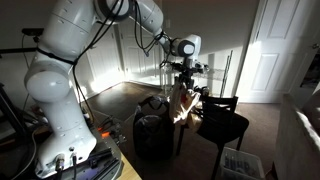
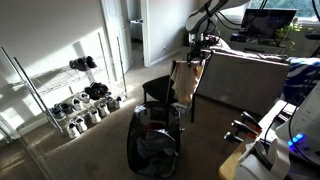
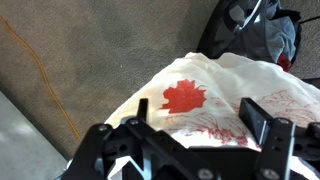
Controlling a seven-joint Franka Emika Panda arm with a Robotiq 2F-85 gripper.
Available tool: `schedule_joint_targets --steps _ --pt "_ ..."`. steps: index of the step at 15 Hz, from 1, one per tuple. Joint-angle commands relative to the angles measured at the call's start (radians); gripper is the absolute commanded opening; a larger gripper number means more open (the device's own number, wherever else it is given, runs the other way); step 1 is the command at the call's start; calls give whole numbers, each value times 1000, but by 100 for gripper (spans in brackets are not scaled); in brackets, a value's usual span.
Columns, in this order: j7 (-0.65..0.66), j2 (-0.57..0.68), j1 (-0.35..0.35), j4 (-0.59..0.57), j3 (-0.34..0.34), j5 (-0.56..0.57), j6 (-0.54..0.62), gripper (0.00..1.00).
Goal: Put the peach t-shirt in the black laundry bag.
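Note:
The peach t-shirt, pale with a red leaf print, hangs limp over the back of a black chair, below my two open black fingers. In both exterior views the shirt hangs below the gripper, over the back of the black chair. The black laundry bag stands upright on the carpet, below and to one side of the shirt. In the wrist view its open top shows at the upper right, with clothes inside.
A black chair stands under the draped shirt. A clear plastic bin sits on the floor by the chair. A wire shoe rack lines the wall. A desk with a monitor is behind.

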State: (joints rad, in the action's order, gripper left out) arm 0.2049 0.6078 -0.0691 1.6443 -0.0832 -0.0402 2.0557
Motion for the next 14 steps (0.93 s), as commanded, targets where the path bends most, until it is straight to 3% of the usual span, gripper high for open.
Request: schedule_joint_targets --steps 1,10,14 --pt "23 -29 -1 32 -6 -24 81 60" --pt "0 -67 12 84 8 -22 161 3" --pt "-19 -115 9 134 15 -28 189 1"
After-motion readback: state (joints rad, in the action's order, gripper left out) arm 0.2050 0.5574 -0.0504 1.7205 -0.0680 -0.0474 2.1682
